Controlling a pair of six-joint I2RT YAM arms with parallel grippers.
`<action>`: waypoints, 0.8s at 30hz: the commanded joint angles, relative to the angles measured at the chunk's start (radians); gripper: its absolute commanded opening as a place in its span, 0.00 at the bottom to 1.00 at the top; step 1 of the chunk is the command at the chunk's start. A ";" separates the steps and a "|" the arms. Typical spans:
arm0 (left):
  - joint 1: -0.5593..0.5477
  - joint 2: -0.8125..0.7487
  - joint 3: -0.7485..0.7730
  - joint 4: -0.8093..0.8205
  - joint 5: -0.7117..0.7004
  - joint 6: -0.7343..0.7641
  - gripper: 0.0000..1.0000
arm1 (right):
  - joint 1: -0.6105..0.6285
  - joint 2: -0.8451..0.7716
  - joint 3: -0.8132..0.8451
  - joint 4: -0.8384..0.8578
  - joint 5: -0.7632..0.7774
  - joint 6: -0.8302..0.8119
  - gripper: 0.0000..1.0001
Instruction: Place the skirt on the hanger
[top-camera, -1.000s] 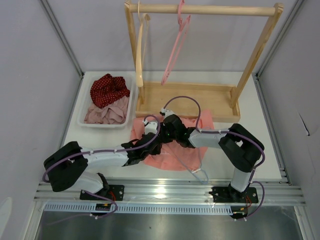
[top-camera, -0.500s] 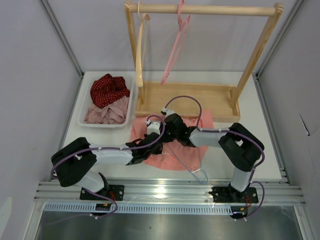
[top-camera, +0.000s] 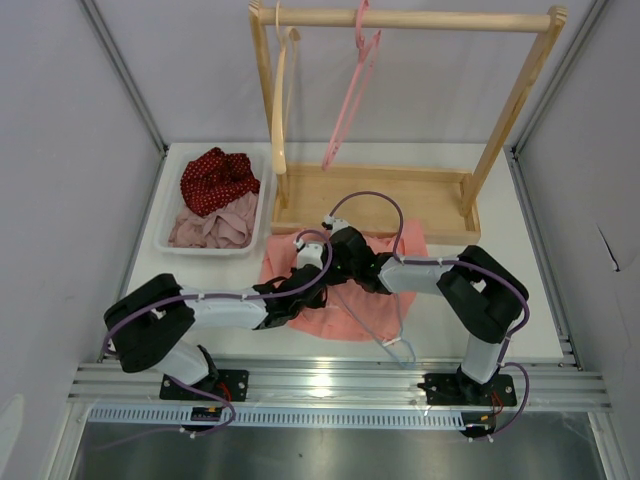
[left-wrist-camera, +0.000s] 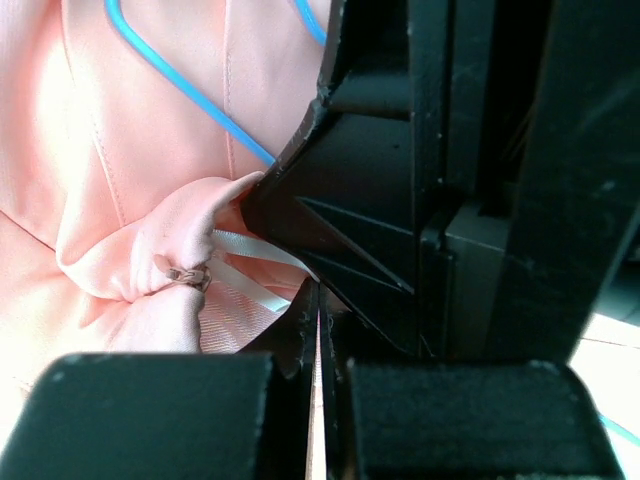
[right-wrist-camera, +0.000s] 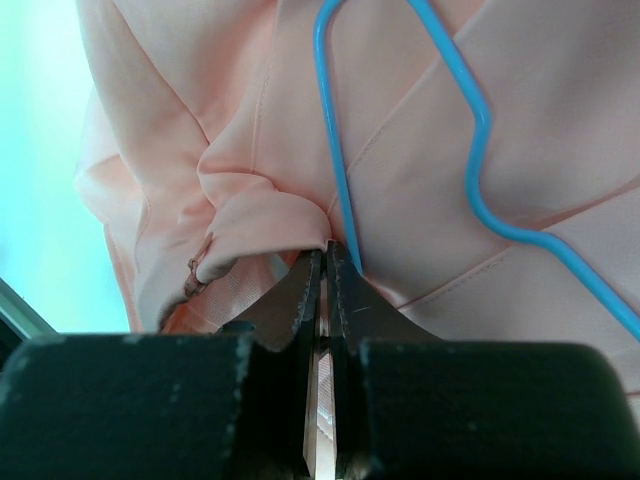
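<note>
Salmon-pink, lightly pleated fabric skirt (top-camera: 345, 310) lies spread fan-shaped on white counter (top-camera: 525, 290), just before wooden rack (top-camera: 370, 200), under both wrists. Thin pale blue wire hanger (right-wrist-camera: 472, 150) lies on top of skirt. Right pincer (right-wrist-camera: 322, 262) closed on bunched skirt fold, touching hanger wire. Left pincer (left-wrist-camera: 318, 300) closed; white ribbon loop (left-wrist-camera: 250, 275) runs to its tips, whether pinched cannot tell.

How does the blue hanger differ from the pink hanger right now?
The blue hanger lies flat on the skirt, while the pink hanger hangs from the wooden rail at the back. The blue hanger has skirt fabric bunched against its wire; the pink hanger is bare. Their colours differ, bright blue against pink. Both are thin hangers with slim frames.
</note>
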 joint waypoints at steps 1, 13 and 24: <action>-0.002 -0.057 0.038 0.023 0.001 0.020 0.00 | 0.004 0.012 0.024 0.026 -0.028 0.014 0.00; 0.025 -0.246 0.006 -0.087 0.057 0.022 0.00 | -0.003 0.009 0.026 0.023 -0.016 0.006 0.00; 0.148 -0.297 -0.006 -0.118 0.091 -0.018 0.00 | 0.007 -0.024 0.038 -0.026 0.030 0.002 0.00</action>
